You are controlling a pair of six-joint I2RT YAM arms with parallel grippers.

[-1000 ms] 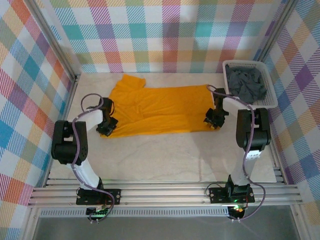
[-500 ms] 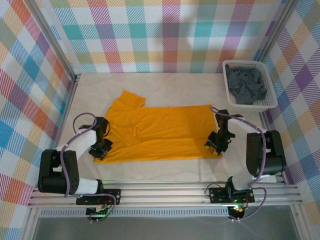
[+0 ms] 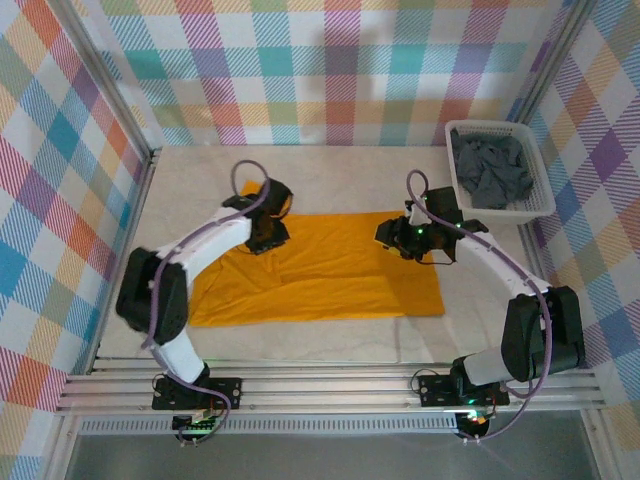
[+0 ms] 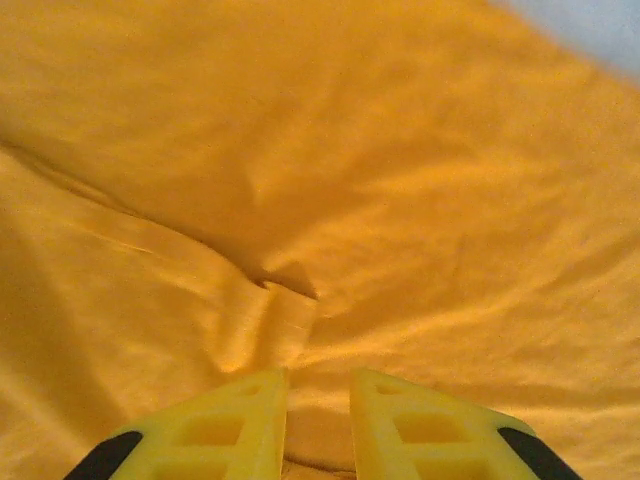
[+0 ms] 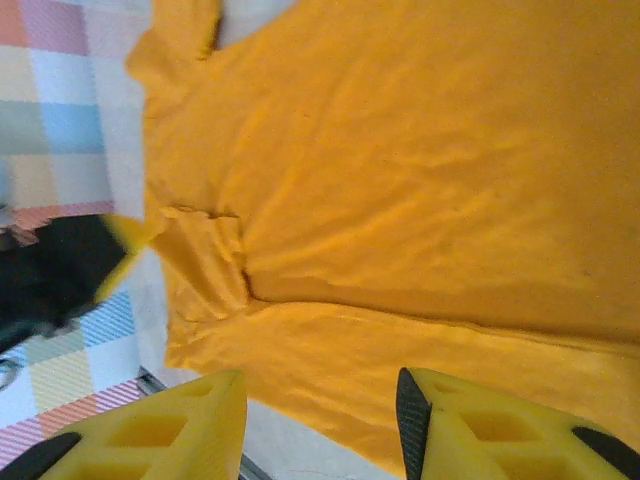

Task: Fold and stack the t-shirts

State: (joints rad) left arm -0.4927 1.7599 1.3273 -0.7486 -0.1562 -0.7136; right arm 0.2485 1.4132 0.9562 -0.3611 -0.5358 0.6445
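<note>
Notably, both arms have left the near corners of the orange t-shirt (image 3: 320, 275), where they stood half a second ago, and now reach inward over its far edge. The left gripper (image 3: 268, 238) has gone from the shirt's near left corner to its far left part. The right gripper (image 3: 388, 236) has gone from the near right corner to the far right part. Over the last second the shirt itself has been drawn nearer. It now lies flat as a rough rectangle in the middle of the table (image 3: 330, 345).

Surroundings: a white slatted basket (image 3: 541, 207) stands in the far right corner, well apart from the orange shirt, with the grey t-shirts (image 3: 492, 170) crumpled inside it. Checked walls (image 3: 330, 70) close three sides. The left arm lies across the shirt's far left part and hides the cloth beneath it from above.

Left gripper: the yellow fingers (image 4: 245, 415) stand a narrow slot apart, low over the cloth. Orange fabric shows in the slot, and a small pucker (image 4: 285, 292) sits just ahead of the tips. Whether they nip the fabric cannot be told.

Right gripper: its fingers (image 5: 170, 425) are spread well apart above the shirt and hold nothing.
</note>
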